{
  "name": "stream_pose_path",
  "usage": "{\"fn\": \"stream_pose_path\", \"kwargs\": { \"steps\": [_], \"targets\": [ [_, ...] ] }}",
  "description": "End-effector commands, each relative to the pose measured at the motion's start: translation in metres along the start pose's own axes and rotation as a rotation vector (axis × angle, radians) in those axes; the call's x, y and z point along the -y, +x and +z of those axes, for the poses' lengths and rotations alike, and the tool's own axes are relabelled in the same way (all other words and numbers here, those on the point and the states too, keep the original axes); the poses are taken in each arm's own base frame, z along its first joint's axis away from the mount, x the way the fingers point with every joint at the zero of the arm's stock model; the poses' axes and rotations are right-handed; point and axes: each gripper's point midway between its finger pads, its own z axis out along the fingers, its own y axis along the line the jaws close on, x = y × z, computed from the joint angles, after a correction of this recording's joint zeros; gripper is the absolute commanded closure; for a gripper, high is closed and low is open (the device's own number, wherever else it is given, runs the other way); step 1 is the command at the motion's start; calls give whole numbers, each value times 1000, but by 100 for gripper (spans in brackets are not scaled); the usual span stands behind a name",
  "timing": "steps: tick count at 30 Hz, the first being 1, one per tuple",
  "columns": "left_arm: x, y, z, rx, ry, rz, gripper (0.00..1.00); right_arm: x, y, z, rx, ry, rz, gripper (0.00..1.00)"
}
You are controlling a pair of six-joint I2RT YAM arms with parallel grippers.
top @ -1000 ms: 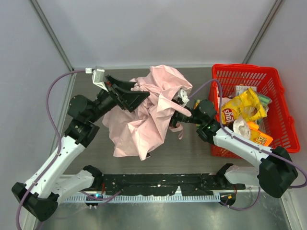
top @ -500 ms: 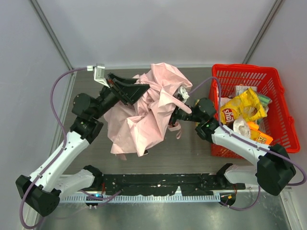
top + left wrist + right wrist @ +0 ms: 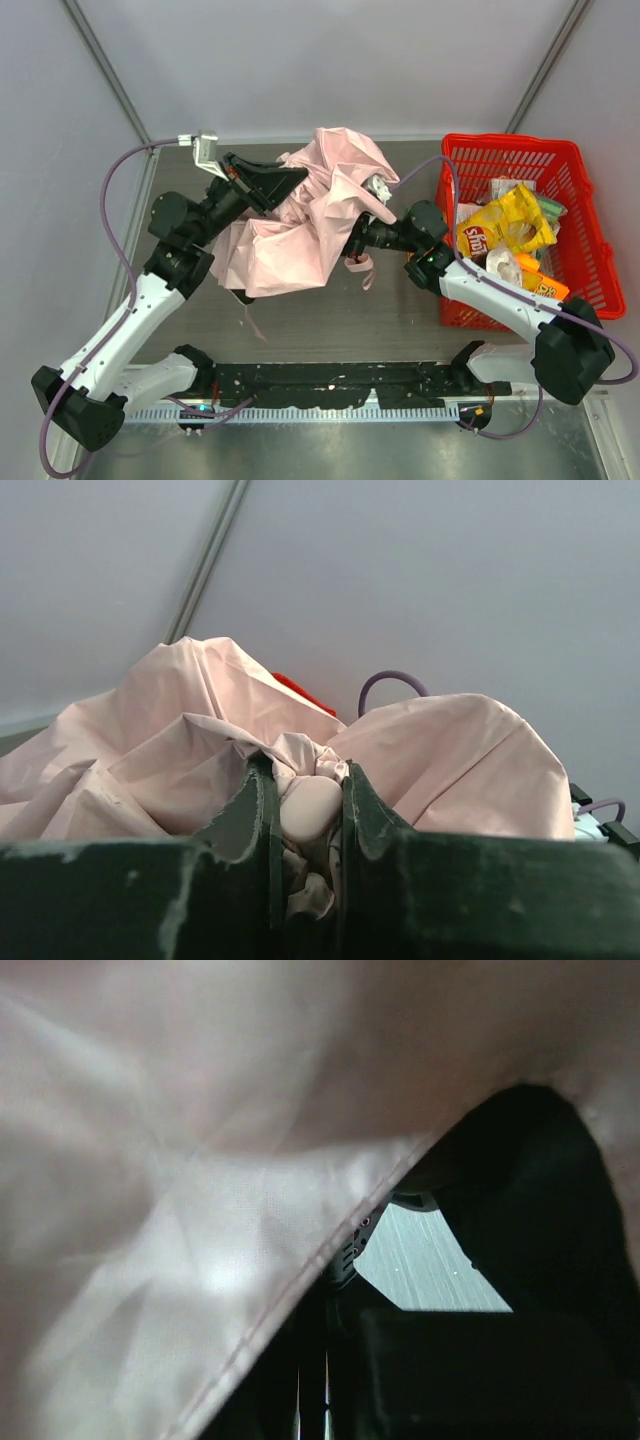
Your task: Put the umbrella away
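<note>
One umbrella [image 3: 310,215] fills the middle of the scene: a crumpled mound of pale pink fabric over the far half of the dark counter [image 3: 400,320], between the two arms and just left of a red basket [image 3: 590,190], which it does not touch. Its cloth is loose and folded in many creases. A narrow pink strap [image 3: 360,266] hangs in a loop from its right underside, and a thinner pink strand [image 3: 250,322] trails from its lower left edge onto the counter. Whether the bulk of the cloth rests on the counter or hangs just above it cannot be told.

At the umbrella's upper left, the left hand [image 3: 288,183] reaches into the fabric. Its wrist view shows the two dark fingers [image 3: 255,810] drawn close together, pinching a bunched fold of pink cloth between them.

On the opposite side, the right hand [image 3: 356,240] is pushed into the folds, its tips hidden. Its wrist view is partly covered by blurred pink cloth, but the hand is nearly closed; I cannot tell whether it is holding anything.

Farther right, the basket holds a yellow snack bag [image 3: 510,225], a white wrapper [image 3: 503,268] and an orange packet [image 3: 542,288].
</note>
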Motion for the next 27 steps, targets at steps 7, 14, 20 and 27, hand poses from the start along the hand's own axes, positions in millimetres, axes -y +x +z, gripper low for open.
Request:
{"fn": "stream_pose_path", "kwargs": {
  "steps": [7, 14, 20, 27],
  "targets": [
    [19, -15, -15, 44, 2, 34, 100, 31, 1, -26, 34, 295, -19, 37],
    [0, -44, -43, 138, -201, 157, 100, 72, 53, -111, -140, 763, 11, 34],
    [-63, -51, -75, 205, -580, 139, 100, 46, -16, -123, -143, 798, -33, 35],
    [-119, -37, -109, 234, -949, -8, 100, -15, -74, -36, -137, 474, -21, 46]
  ]
}}
